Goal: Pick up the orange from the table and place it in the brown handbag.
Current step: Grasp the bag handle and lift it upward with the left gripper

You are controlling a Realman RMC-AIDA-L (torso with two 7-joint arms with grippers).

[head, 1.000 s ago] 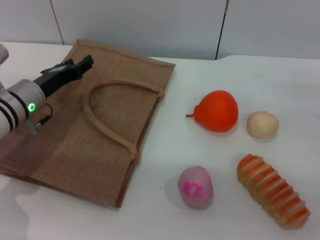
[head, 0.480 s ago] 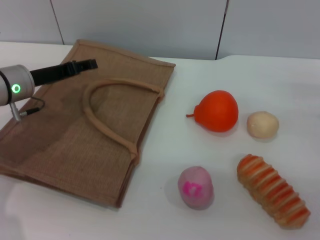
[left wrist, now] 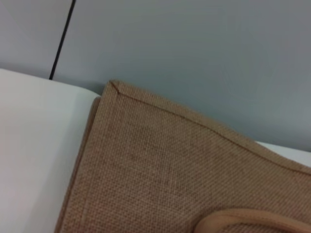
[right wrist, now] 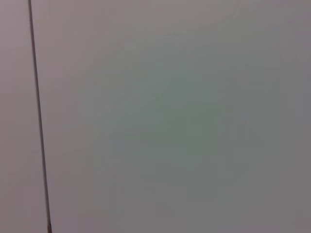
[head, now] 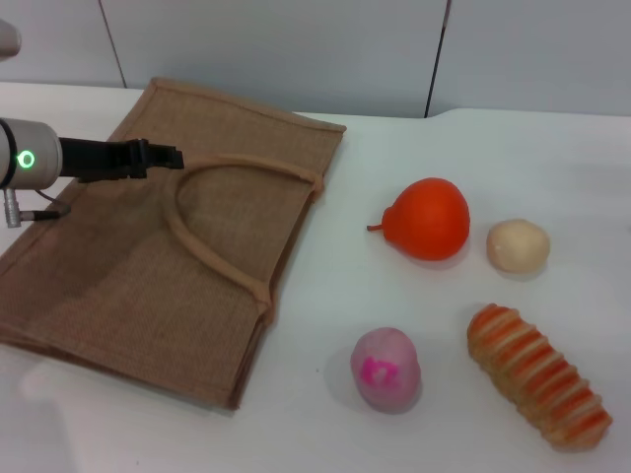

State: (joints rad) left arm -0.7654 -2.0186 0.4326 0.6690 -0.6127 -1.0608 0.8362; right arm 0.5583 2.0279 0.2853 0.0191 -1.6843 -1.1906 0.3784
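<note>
The left tool hovers over the bag near its loop handle; its fingers are partly open, holding nothing. The right tool is out of view. The orange, smooth and bright with a pointed stem end, rests on the table right of the bag, apart from it. A pink ball carries an unreadable magenta mark.

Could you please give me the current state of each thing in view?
Orange: on the table, untouched.
Handbag: lying flat, handles on top.
Left gripper: over the handbag, holding nothing.
Pink ball: resting on the table.
Beige ball: beside the orange.
Striped oblong: lying on the table.
</note>
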